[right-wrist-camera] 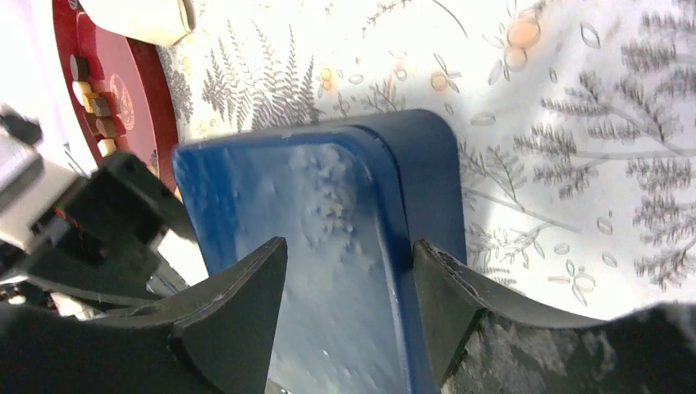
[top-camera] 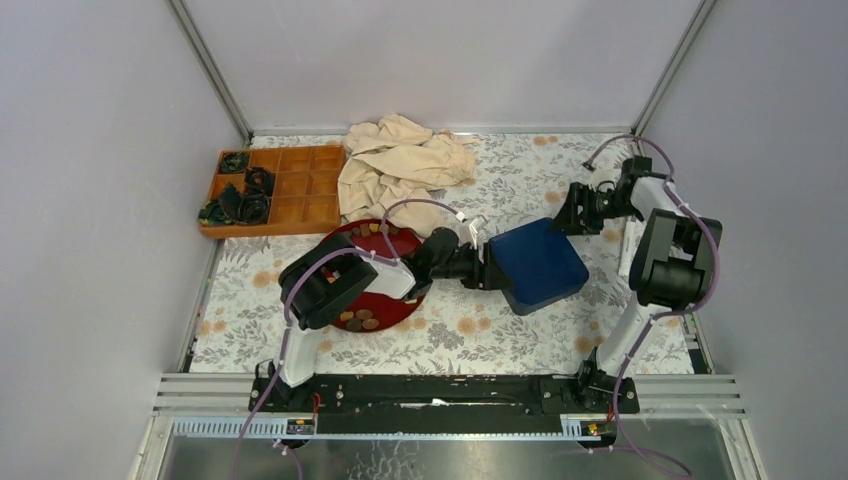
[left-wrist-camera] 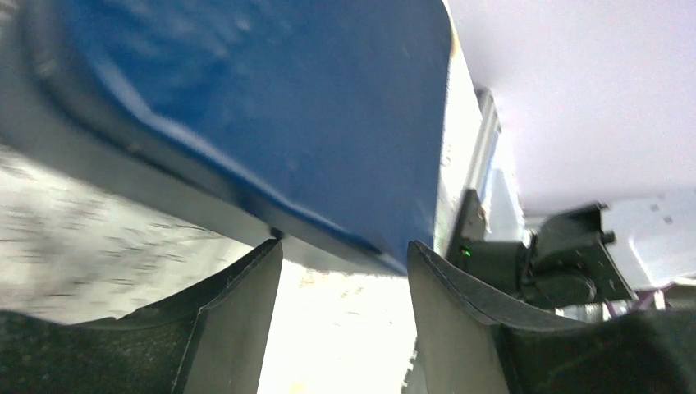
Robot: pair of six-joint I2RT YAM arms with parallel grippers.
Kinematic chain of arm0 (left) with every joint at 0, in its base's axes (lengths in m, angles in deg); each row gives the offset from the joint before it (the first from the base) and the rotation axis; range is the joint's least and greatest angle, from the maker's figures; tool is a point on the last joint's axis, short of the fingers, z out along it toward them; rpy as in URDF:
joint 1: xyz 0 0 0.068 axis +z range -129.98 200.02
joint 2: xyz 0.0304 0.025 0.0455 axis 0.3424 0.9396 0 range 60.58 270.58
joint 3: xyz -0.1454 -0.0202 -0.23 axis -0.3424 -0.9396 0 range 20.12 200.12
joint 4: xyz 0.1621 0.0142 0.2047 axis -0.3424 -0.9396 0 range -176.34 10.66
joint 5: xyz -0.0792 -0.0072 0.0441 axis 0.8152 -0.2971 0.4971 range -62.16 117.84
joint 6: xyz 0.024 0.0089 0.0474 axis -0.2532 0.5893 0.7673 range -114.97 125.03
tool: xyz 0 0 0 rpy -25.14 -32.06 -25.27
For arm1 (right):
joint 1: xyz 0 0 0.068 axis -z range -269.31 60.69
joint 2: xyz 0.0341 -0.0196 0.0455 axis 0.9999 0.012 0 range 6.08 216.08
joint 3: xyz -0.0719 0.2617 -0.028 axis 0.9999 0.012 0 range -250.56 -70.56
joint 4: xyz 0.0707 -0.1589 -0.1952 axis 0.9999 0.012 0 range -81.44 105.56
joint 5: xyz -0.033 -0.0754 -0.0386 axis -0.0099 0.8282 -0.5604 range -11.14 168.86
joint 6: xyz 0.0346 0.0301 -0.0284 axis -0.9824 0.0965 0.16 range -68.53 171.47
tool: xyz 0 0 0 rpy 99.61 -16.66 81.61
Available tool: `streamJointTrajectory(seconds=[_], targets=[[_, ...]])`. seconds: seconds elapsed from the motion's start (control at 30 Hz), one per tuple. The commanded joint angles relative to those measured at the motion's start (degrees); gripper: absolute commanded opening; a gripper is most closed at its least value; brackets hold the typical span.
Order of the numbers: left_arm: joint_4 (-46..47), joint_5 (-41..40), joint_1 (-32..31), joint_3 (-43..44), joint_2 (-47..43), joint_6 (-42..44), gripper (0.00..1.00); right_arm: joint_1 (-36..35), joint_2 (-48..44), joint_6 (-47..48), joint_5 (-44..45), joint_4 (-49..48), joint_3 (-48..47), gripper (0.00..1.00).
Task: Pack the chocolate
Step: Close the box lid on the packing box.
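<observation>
Top external: left fingers (left-wrist-camera: 238, 320), right fingers (right-wrist-camera: 238, 320) straddle blue box (top-camera: 540, 265) edges, grip unclear.

Looked down on the table (top-camera: 560, 335) from above and behind; peered close from both wrists, sharing the blue box (top-camera: 540, 265).

— What sort of place am I driving in from here?

— A robotics lab, and inside it a closed test booth. Plain grey wall panels (top-camera: 90, 150) shut in three sides, joined by bare metal posts (top-camera: 210, 70).

— What else says lab and not a home?

— My left arm (top-camera: 330, 285) and right arm (top-camera: 670, 255) are bolted to a black rail (top-camera: 440, 392) on slotted aluminium framing (top-camera: 200, 395). The surface (top-camera: 480, 335) wears a flowered cloth, the one homely touch.
</observation>
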Motion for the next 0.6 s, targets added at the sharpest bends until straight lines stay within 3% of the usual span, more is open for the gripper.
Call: streamJointTrajectory(seconds=[0.0, 0.13, 0.3, 0.47, 0.53, 0.57], targets=[[14.59, -0.08, -4.73, -2.41, 0.66, -7.68, 0.65, -2.15, 2.68, 1.77, -1.17, 6.11, -7.61, 0.65], [18.83, -3.19, -5.34, -6.57, -2.63, -8.07, 0.66, -1.35, 2.74, 5.15, 5.19, 8.46, -13.63, 0.68], [11.09, -12.57, -3.88, -15.52, -16.96, 1.29, 0.70, 0.66, -2.90, 10.51, 8.85, 8.29, -18.34, 0.72], [2.19, -13.30, 5.41, -19.61, -23.82, 5.63, 0.64, 0.01, -10.73, 22.97, -2.93, 10.00, -14.49, 0.69], [-1.21, -11.56, 8.29, -18.16, -22.81, 7.80, 0.60, -1.25, -13.92, 26.03, -2.94, 6.92, -10.05, 0.67], [-2.58, -10.67, 9.41, -16.90, -21.84, 8.72, 0.58, -1.87, -15.18, 23.96, 1.11, 3.93, -7.64, 0.66]])
